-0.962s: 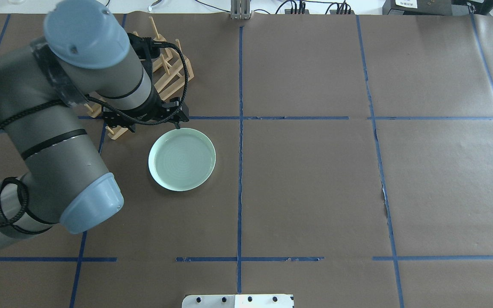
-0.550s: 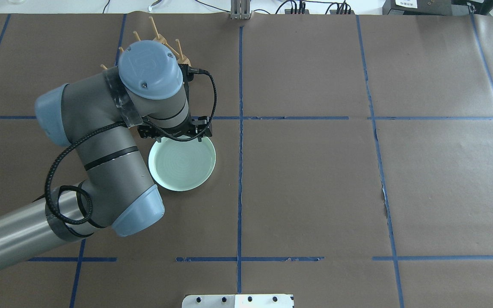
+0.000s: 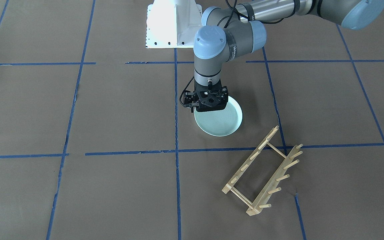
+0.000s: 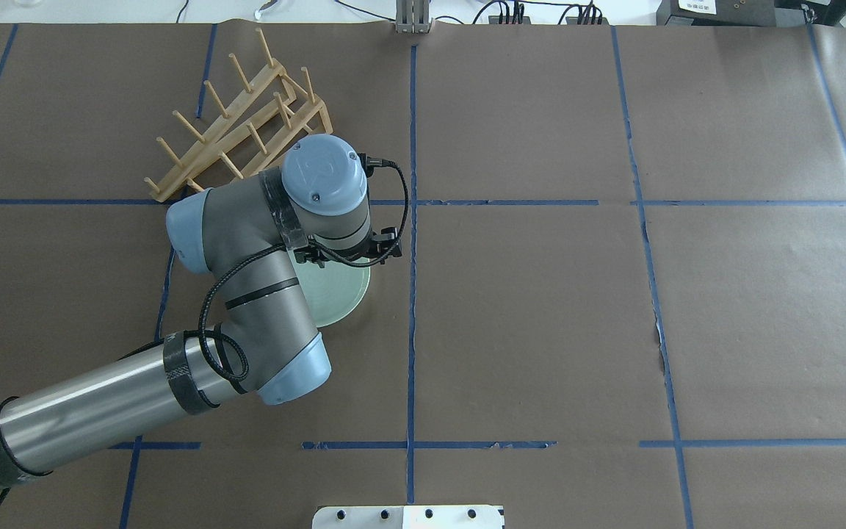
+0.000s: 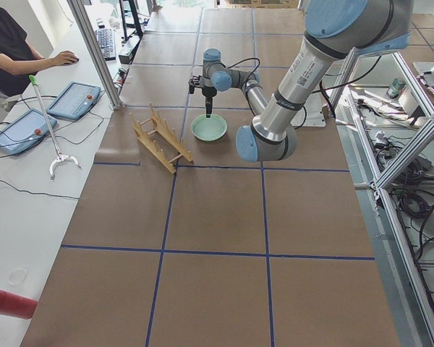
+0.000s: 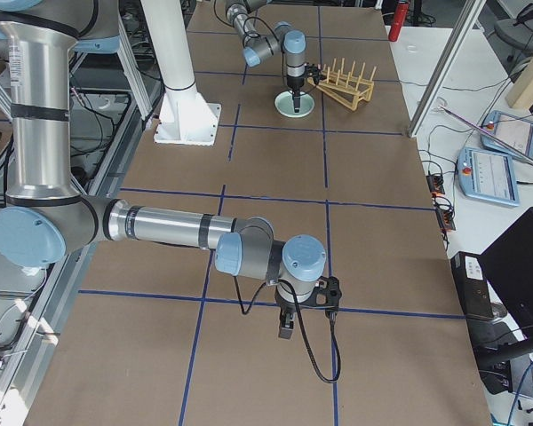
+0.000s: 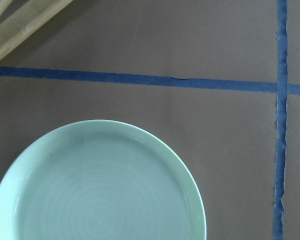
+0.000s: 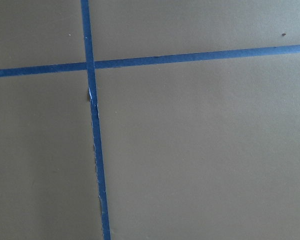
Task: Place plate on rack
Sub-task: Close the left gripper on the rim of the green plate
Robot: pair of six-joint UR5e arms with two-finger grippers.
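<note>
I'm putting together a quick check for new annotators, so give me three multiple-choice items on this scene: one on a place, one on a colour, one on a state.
1. Where is the rack relative to the plate?
A. Apart from it, farther from the robot and toward the robot's left
B. Stacked on top of it
C. On the robot's right half of the table

2. What colour is the plate?
A. Dark red
B. Pale mint green
C. Black

3. What state is the plate in?
A. Standing upright between the rack's pegs
B. Broken into pieces
C. Lying flat on the table, with the rack empty

Answers:
1 A: the overhead view shows the rack up and to the left of the plate, with bare paper between them.
2 B: the left wrist view shows its pale green glaze.
3 C: the front-facing view shows it whole and flat on the paper.
</note>
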